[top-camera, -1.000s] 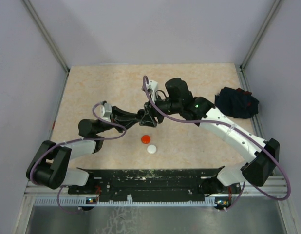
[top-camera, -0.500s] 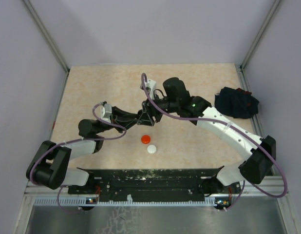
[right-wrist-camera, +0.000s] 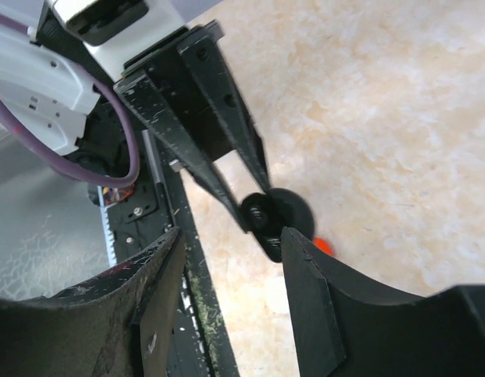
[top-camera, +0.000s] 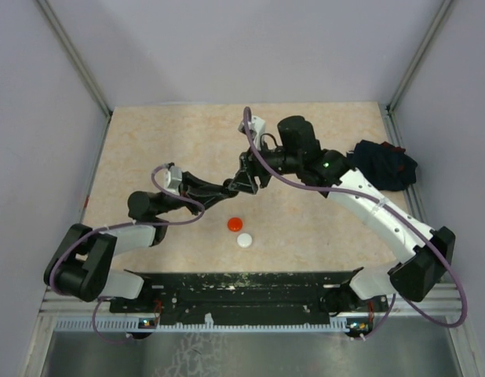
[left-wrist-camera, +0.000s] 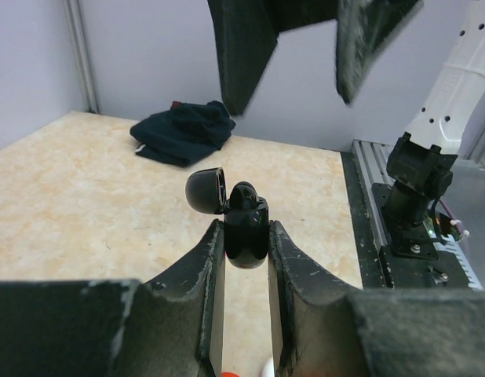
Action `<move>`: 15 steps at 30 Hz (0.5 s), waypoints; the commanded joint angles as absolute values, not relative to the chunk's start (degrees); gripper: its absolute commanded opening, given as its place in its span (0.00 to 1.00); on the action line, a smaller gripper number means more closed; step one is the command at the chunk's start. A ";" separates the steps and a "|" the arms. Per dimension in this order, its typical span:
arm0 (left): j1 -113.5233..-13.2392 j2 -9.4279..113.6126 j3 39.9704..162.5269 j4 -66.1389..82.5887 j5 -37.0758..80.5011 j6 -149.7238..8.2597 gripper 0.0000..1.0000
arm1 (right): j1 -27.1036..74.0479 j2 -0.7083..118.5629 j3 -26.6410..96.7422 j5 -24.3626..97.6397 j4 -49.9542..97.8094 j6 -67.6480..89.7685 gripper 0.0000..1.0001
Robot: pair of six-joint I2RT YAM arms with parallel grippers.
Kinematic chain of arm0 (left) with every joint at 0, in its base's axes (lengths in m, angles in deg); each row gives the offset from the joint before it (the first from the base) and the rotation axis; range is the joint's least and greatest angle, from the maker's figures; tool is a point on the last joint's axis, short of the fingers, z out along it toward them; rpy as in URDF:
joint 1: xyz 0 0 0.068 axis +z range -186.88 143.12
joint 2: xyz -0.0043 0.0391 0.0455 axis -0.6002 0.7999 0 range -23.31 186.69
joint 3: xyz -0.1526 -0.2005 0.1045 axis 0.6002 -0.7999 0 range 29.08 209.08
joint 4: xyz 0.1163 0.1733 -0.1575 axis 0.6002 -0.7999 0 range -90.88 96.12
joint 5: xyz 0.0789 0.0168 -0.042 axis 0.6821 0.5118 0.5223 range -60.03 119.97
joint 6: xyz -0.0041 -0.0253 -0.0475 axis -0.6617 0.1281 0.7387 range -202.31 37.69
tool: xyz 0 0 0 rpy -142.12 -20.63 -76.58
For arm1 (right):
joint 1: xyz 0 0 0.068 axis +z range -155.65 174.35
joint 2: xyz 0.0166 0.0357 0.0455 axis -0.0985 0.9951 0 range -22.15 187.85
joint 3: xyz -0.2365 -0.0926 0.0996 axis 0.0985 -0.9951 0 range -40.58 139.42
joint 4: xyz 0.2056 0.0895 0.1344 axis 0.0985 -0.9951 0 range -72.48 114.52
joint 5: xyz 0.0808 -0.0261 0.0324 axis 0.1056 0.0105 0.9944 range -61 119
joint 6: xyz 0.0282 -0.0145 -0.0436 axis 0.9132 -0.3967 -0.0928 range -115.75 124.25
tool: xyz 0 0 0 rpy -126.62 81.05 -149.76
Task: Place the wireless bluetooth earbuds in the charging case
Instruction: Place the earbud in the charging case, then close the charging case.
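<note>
Charging case (left-wrist-camera: pixel 246 224), centre frame: judged light, rigid, slick; lid open, flanks pinched by left gripper (left-wrist-camera: pixel 244 236). Right gripper (left-wrist-camera: pixel 293 98) spread, empty, upper frame.

Beige marbled tabletop (top-camera: pixel 148 141), evenly lit. Pale lilac-grey walls (top-camera: pixel 227 47) on left, far and right sides. Grey metal post (top-camera: pixel 74 55) at far-left corner, its twin (top-camera: pixel 418 53) far right. Black rail (top-camera: pixel 250 289) along near edge.
</note>
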State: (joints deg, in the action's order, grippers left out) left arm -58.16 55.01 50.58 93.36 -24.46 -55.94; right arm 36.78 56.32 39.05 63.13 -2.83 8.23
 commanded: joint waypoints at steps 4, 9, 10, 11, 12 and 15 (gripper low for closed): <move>-58.12 57.51 52.17 107.80 -29.35 -49.29 0.00 | 31.52 52.93 38.44 66.83 2.02 6.98 0.57; -58.19 57.42 53.29 108.64 -31.05 -47.68 0.00 | 31.48 55.96 36.76 71.00 4.79 7.31 0.60; -58.16 57.27 53.33 108.66 -31.25 -47.64 0.00 | 31.47 56.63 36.54 71.57 4.96 7.28 0.60; -58.21 57.16 53.29 108.61 -31.28 -47.66 0.00 | 31.44 57.40 36.23 72.41 5.29 7.24 0.60; -58.22 57.11 53.31 108.60 -31.33 -47.68 0.00 | 31.46 57.89 35.83 73.30 5.87 7.34 0.60; -58.24 57.02 53.32 108.69 -31.46 -47.59 0.00 | 31.45 59.28 34.63 74.90 7.50 7.97 0.60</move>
State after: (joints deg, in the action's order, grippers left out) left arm -58.14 57.57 51.95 93.34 -30.12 -48.71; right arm 31.38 57.90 35.86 70.60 2.85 7.86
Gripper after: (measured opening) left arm 0.288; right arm 0.602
